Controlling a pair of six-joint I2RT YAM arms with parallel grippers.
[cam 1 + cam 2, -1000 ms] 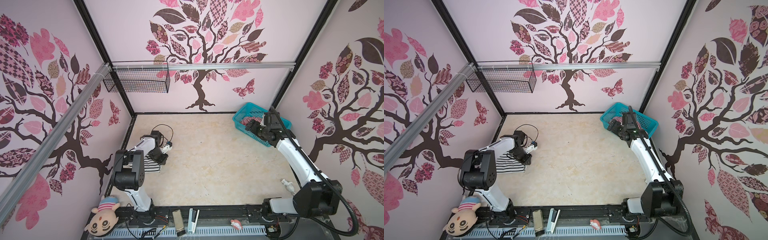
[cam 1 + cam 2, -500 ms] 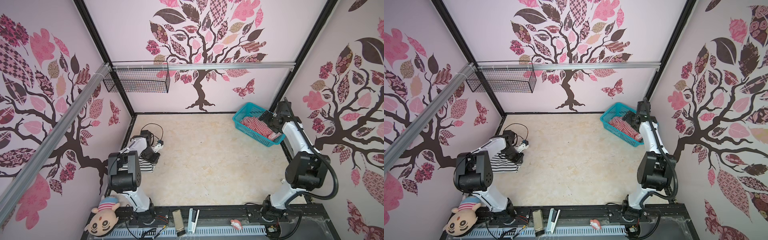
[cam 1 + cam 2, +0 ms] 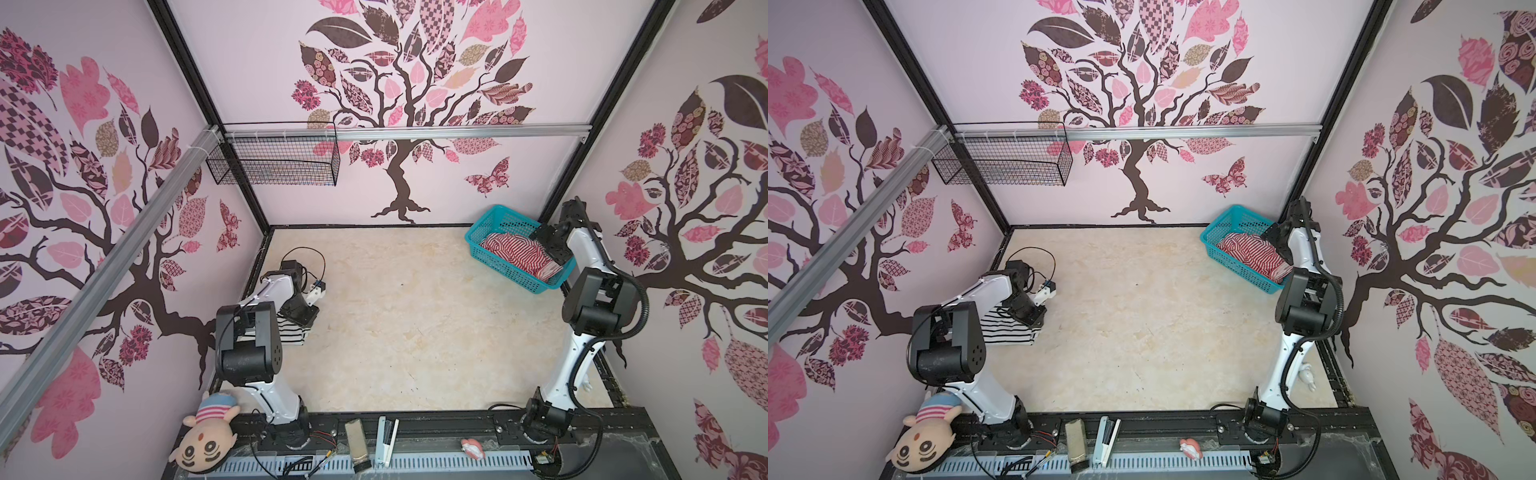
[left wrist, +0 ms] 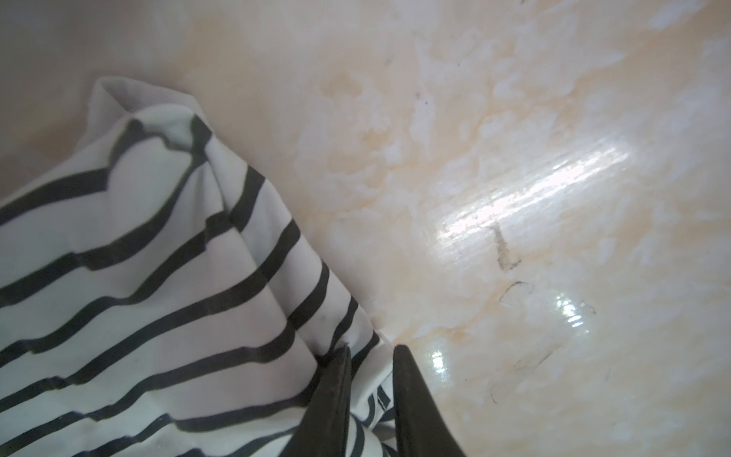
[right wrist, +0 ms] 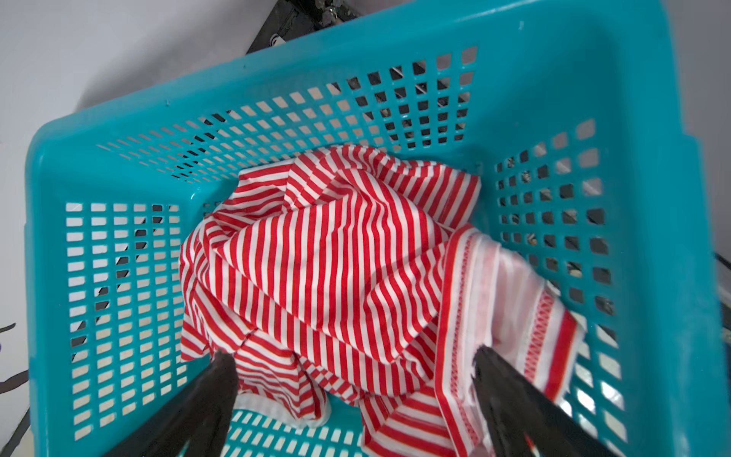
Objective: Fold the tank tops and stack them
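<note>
Tabletop basket (image 5: 118, 138): red-and-white tank top (image 5: 316, 257) under spread right gripper (image 5: 353, 354).

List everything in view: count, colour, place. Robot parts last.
black-and-white tank top: 1, black/white stripes, left side of table, partly under left arm
red-and-white tank top: 1, red/white stripes, crumpled inside the basket
basket: 1, teal plastic, far right corner of table
wire basket: 1, black, hung on back rail, left end
plush doll: 1, tan face, striped cap, front left corner
stapler-like tool: 1, white, front rail
table: 1, beige marbled
left pincer: 1, black, shut on an edge of the black-and-white tank top
right pincer: 1, black, open, over the red-and-white tank top
</note>
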